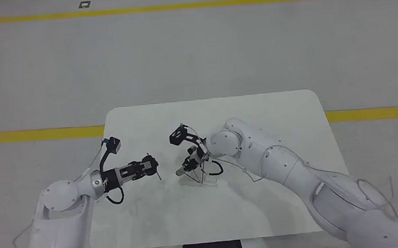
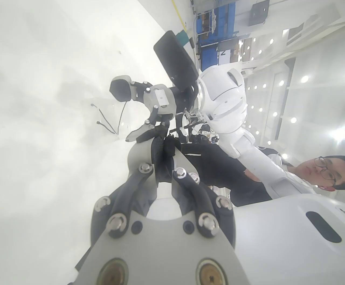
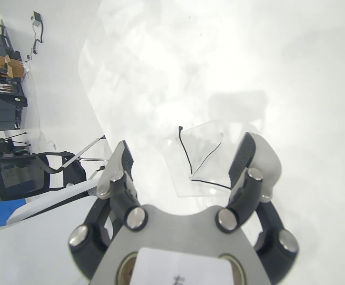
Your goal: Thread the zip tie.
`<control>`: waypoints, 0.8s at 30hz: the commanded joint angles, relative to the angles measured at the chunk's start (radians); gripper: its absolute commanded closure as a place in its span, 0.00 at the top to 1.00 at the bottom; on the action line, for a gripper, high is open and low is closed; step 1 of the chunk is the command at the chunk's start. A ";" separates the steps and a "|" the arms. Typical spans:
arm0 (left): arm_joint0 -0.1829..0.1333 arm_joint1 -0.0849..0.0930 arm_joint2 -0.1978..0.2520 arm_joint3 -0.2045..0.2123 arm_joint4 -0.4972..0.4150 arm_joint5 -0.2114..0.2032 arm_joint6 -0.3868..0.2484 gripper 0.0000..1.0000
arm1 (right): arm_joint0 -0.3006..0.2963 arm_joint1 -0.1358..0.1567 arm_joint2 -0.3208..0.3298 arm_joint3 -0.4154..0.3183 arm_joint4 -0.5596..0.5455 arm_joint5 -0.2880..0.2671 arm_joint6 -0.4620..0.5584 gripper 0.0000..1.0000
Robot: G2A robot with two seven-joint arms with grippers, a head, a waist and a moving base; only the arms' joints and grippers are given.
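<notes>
Zip ties [image 3: 185, 151] — table [image 1: 273, 120] middle, edges well off

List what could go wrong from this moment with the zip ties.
1. Three zip ties converge at one spot on the clear sheet; the right gripper, jaws open and pointed at them, might take more than one.
2. The ties lie flat and thin, so the jaws may slip off or drag the sheet.

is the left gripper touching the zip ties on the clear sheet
Apart. The top view shows the left gripper well short of the clear sheet where the zip ties lie, with bare table between them.
</notes>
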 commanded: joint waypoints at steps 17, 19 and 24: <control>0.000 0.000 0.000 0.000 0.000 0.000 0.000 0.00 | -0.009 0.006 -0.010 -0.062 -0.104 -0.010 -0.108 0.58; 0.000 0.000 0.000 0.000 0.000 0.000 0.000 0.00 | -0.015 0.017 -0.015 -0.104 -0.109 -0.010 -0.094 0.55; 0.000 0.000 0.000 0.000 0.000 0.000 0.000 0.00 | -0.022 0.043 -0.035 -0.163 -0.094 -0.010 -0.045 0.47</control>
